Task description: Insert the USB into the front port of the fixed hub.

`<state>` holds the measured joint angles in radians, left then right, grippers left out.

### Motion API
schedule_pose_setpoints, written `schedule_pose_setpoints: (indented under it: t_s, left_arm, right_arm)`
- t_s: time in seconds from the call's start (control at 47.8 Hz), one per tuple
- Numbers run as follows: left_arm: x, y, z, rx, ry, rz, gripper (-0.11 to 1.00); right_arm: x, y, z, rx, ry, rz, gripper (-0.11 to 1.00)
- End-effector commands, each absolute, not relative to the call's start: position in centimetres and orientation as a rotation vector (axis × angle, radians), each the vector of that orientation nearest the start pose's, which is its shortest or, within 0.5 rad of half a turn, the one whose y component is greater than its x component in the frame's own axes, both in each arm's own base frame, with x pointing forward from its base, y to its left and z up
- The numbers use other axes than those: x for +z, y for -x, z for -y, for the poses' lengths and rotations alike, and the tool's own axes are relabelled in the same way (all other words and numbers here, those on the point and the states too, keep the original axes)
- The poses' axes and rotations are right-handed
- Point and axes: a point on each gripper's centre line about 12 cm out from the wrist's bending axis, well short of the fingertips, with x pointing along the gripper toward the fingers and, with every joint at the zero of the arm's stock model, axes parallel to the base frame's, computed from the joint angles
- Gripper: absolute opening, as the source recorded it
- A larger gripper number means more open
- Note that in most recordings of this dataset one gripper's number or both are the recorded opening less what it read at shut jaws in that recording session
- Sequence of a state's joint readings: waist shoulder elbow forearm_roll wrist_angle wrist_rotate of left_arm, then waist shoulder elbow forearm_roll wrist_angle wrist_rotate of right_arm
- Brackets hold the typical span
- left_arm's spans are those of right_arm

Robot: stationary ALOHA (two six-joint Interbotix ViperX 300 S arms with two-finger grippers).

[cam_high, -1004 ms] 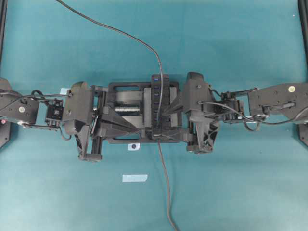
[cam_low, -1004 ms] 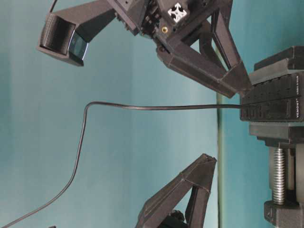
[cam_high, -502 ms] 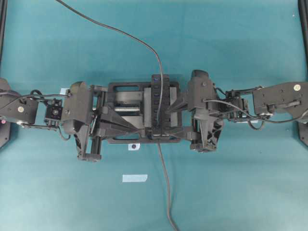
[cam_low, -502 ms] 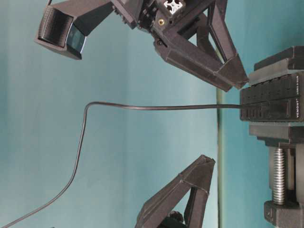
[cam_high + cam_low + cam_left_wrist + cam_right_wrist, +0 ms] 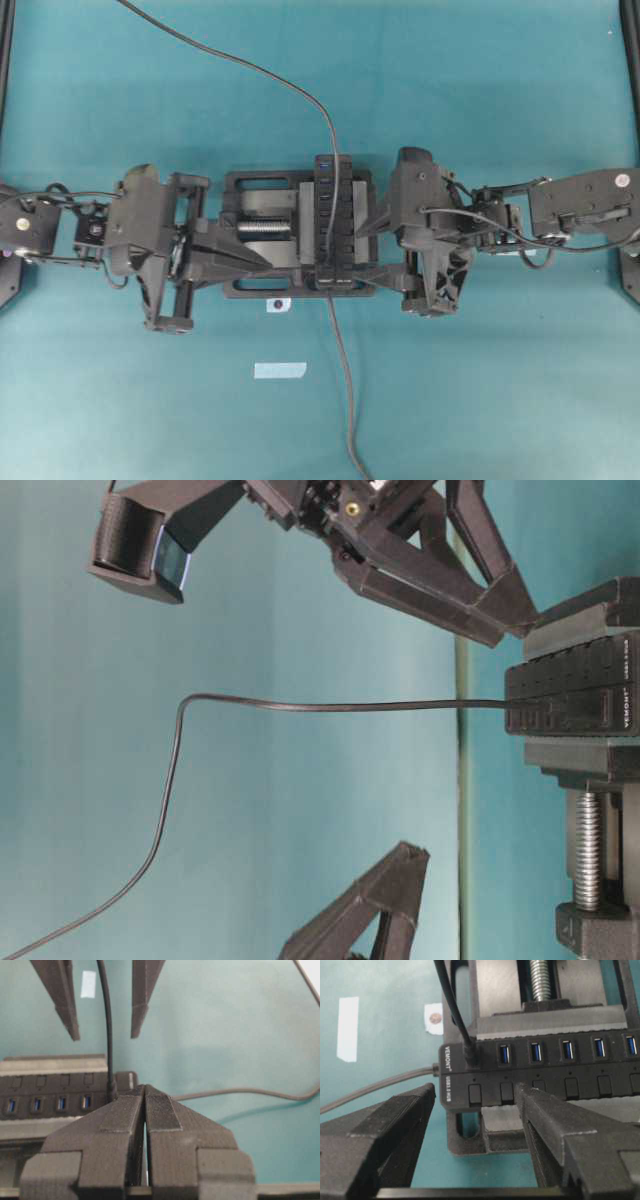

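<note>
Two grippers: one on each side of the hub, both clear of the plug.
USB (image 5: 470, 1055): seated upright in the end port of the hub, nearest the printed brand end; its thin cable climbs straight off the plug.
Hub (image 5: 545, 1072): long black bar clamped in the vise (image 5: 262, 240); in the overhead view its long axis runs up and down the picture, across the line between the two arms.
Hub's own cable (image 5: 380, 1087): leaves the end face beside the plug and trails off over the mat.
Left gripper (image 5: 145, 1095): fingers pressed together, nothing between them; tips point at the plug end of the hub, plug just beyond and slightly left of the tips in the wrist view.
Right gripper (image 5: 475, 1092): fingers spread wide, empty; one finger (image 5: 555, 1125) lies over the hub's button row, the other (image 5: 395, 1115) hangs off the hub's end; plug sits just beyond the gap between them.
Key relation: plug lies between the arms, at the near end of the hub; the right gripper already straddles that end, so it looks the closer of the two.
Task state, judged: plug appears home in the front port; insertion looks done.
Next move, judged: draw both arms outward, away from the bar, without snagging the rising cable.
</note>
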<state>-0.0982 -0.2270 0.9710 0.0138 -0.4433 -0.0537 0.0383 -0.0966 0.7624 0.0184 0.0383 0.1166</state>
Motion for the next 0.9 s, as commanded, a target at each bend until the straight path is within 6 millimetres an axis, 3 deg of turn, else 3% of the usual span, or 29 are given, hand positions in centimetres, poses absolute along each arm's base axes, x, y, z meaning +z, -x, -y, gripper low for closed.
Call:
schedule_pose_setpoints:
  t_s: [0.0, 0.879]
  left_arm:
    - [20.52, -32.11, 3.35, -0.103, 0.028, -0.263, 0.00]
    - [20.73, -31.72, 3.30, -0.102, 0.032, -0.257, 0.00]
  right_arm:
    - [18.61, -35.79, -1.38, -0.012, -0.133, -0.655, 0.72]
    - [19.14, -34.82, -1.36, -0.014, -0.135, -0.686, 0.72]
